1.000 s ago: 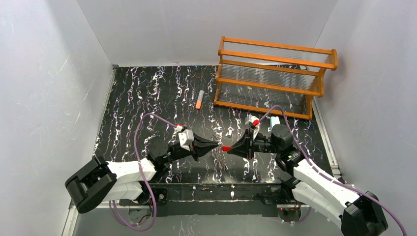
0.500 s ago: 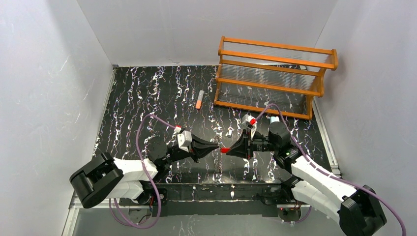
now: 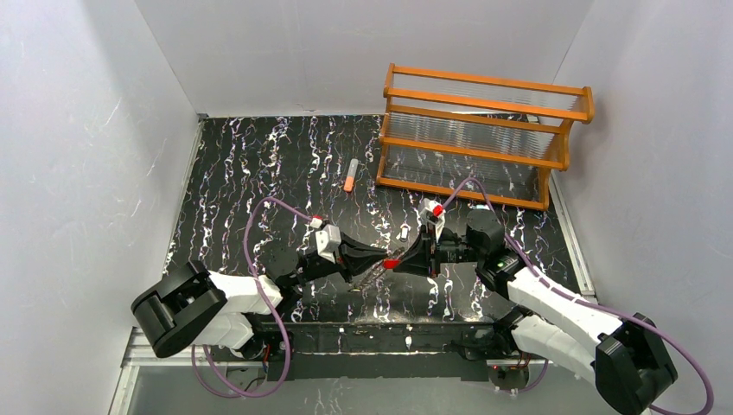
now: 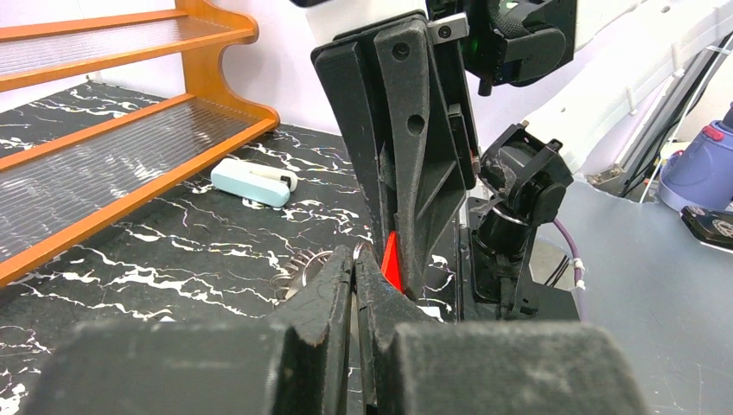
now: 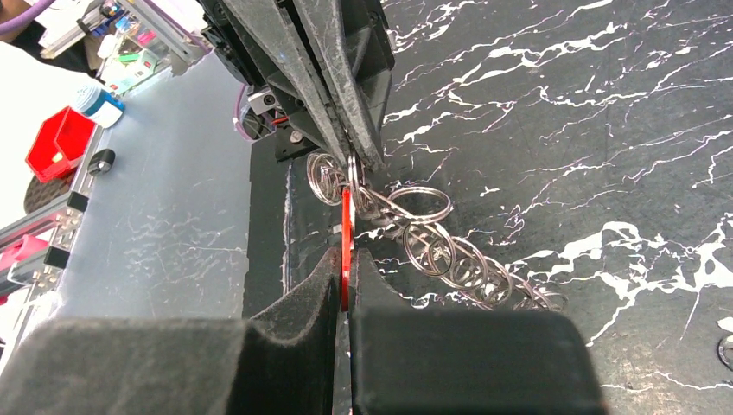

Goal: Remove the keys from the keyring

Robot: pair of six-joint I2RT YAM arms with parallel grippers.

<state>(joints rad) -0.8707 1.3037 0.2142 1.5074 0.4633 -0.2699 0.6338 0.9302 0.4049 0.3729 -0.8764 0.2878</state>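
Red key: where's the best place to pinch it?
Pinch the red key on its flat faces, at the free end, coming from the side away from the chain of rings. It is thin and flat; the right gripper grips it so.

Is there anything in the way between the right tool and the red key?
Nothing visible. The right tool is shut on the red key, and the left tool holds the keyring just beside it.

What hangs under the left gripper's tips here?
The keyring, a chain of linked silver rings, sags from the left gripper toward the table. The red key runs edge-on into the shut right gripper. The key's lower end is hidden inside that grip.
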